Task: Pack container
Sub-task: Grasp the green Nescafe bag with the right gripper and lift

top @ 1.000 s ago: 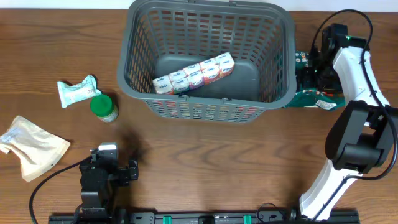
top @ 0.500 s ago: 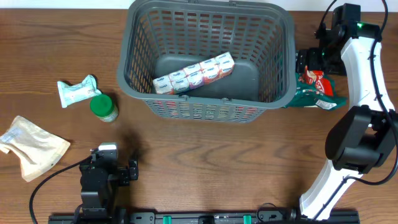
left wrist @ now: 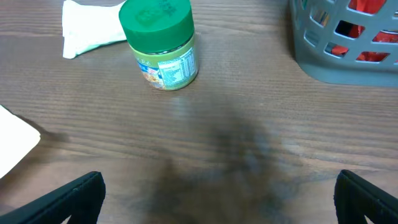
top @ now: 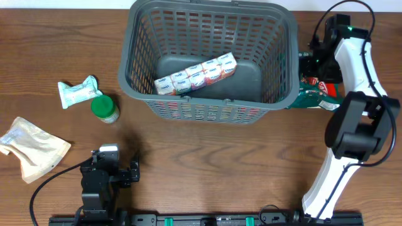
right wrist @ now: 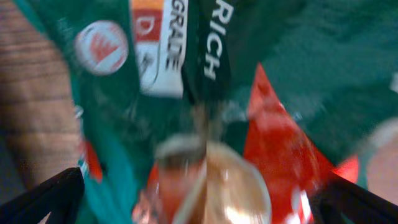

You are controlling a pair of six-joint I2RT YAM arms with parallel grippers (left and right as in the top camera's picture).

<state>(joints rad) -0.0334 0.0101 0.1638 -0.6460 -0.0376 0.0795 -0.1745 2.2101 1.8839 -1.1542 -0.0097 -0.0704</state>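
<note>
Sizing up the snack bag (top: 321,99) beside the container (top: 201,112)

Noted the container upright at the far middle of the table (top: 251,163), with a row of small cartons (top: 196,74) lying slantwise on its floor. Judged it light for its bulk and stiff at the rim, with lattice walls likely to flex a little. It probably needed no lifting. If a hold were wanted, the thick top rim looked best.

The right gripper (top: 312,66) stood just outside the container's right wall, low over the snack bag. The bag lay on the table hard against that wall, touching or not I could not tell. The wrist view was blurred. Its fingertips showed in the bottom corners, spread wide, with the bag filling the space beneath and nothing clamped as far as could be seen. Judged the bag soft, with slick film and crushable contents, so a gentle pinch on a crimped edge would suit.

The left gripper (left wrist: 217,198) sat near the table's front edge, well apart from the container, fingers wide and empty, with a green-lidded jar (left wrist: 160,46) ahead of it.
</note>
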